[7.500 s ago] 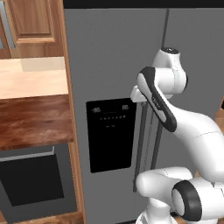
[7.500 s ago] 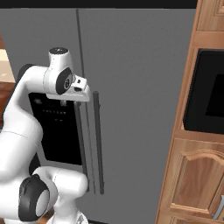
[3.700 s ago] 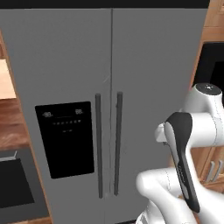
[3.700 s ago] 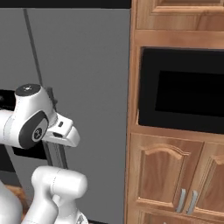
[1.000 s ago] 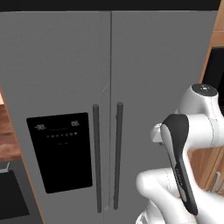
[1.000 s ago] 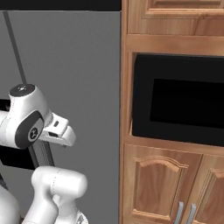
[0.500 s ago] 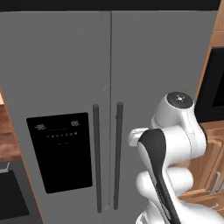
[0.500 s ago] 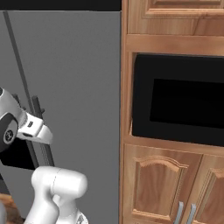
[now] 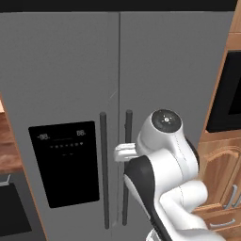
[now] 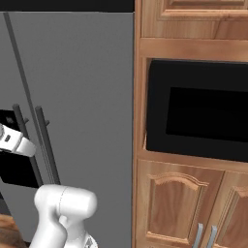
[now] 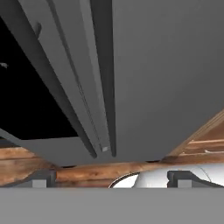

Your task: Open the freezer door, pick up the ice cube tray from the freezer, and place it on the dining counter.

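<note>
The freezer door (image 9: 61, 80) is the left grey door with the black dispenser panel (image 9: 66, 162). It is shut, and its long bar handle (image 9: 103, 169) stands beside the plain door's handle (image 9: 127, 164). My gripper (image 9: 117, 152) hovers just in front of the two handles at mid height, touching neither. In the hand view my gripper (image 11: 111, 177) is open with nothing between the fingertips, and it looks along the handles and the dispenser panel (image 11: 26, 87). The freezer's inside and the ice cube tray are hidden behind the door. A sliver of the dining counter (image 9: 7, 150) shows at the far left.
The plain grey fridge door (image 10: 92, 97) fills the right half of the fridge. Right of it stands a wooden cabinet (image 10: 193, 203) holding a black built-in oven (image 10: 203, 116). A dark appliance front (image 9: 12, 207) sits below the counter at the left.
The arm has swung left from the right side of the fridge, bringing the hand in front of the two door handles. The jaws stayed open and the base moved earlier, but not during this swing.
</note>
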You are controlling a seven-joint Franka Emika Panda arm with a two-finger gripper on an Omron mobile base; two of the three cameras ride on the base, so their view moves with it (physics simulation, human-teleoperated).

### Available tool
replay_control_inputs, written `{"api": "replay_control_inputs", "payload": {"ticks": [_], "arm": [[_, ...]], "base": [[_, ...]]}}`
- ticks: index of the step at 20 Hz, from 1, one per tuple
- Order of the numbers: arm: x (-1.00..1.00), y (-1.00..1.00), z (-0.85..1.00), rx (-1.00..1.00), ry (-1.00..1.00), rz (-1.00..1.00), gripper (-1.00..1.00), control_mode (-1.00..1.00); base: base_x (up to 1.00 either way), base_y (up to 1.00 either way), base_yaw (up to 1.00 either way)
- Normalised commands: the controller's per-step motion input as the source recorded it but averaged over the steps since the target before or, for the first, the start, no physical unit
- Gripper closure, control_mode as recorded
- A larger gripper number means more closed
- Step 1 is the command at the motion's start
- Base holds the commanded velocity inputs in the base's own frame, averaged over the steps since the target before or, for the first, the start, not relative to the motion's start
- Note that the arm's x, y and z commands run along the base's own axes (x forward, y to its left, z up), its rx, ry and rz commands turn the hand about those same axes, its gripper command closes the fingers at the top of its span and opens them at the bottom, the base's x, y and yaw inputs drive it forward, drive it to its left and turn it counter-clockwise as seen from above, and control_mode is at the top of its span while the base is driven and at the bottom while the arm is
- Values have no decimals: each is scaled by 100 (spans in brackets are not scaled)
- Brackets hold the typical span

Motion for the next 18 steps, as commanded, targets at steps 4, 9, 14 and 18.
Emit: {"api": "replay_control_inputs", "payload": {"ticks": [4,9,14,18], "arm": [[0,55,0,0,-18,3,-100,-100],[0,42,0,0,-27,2,-100,-100],[0,7,0,0,-31,0,-100,-100],[0,2,0,0,-33,1,-100,-100]], "base": [[0,0,0],[0,0,0],[0,0,0],[0,0,0]]}}
